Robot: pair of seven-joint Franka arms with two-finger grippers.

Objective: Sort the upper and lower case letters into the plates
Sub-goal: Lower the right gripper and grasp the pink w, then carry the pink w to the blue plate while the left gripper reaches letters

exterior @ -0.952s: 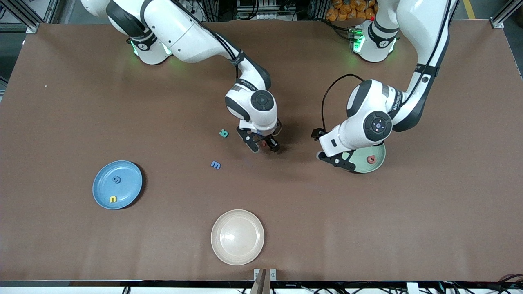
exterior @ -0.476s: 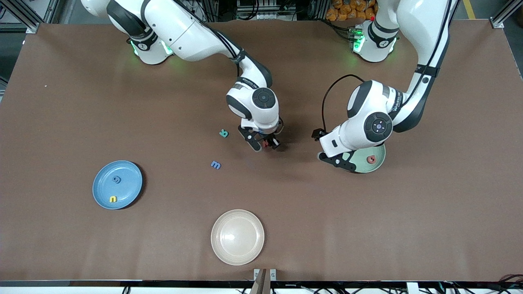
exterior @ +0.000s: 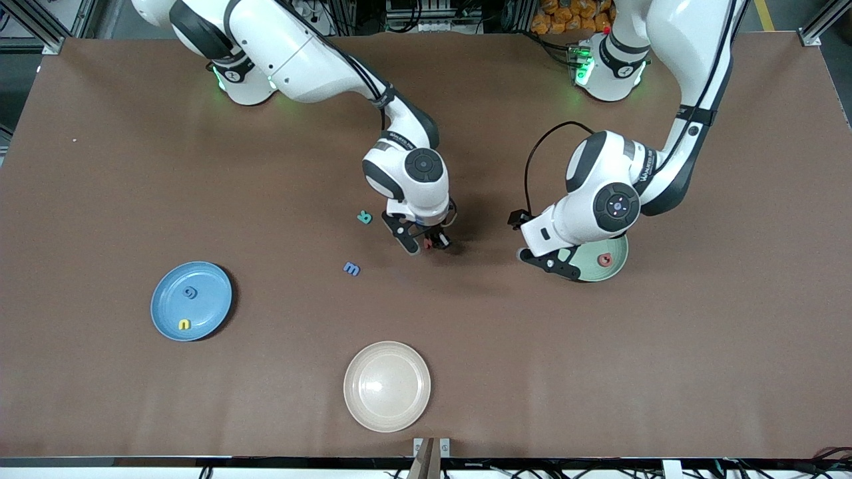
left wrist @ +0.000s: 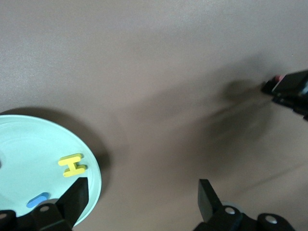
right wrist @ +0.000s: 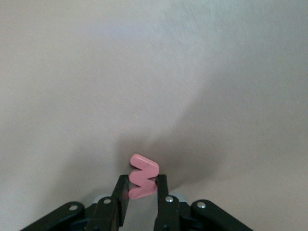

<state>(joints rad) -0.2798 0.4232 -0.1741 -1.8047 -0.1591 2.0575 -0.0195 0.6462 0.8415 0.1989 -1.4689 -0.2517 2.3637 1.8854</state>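
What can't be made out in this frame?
- Green plate, front view: mostly under the left arm; its yellow H shows only in the left wrist view.
- Red letter in the right gripper: its identity in the front view, half hidden between the fingers.
- Teal letter: too small to read.

A yellow letter [left wrist: 72, 165] reading "H" is lying in the pale green plate [left wrist: 29, 144]. A blue letter [exterior: 351, 269] reading "m" is lying on the worktop [exterior: 599, 372]. A yellow letter [exterior: 184, 324] reading "n" is sitting in the blue plate [exterior: 210, 303]. Other markings are staying unreadable in the front view.
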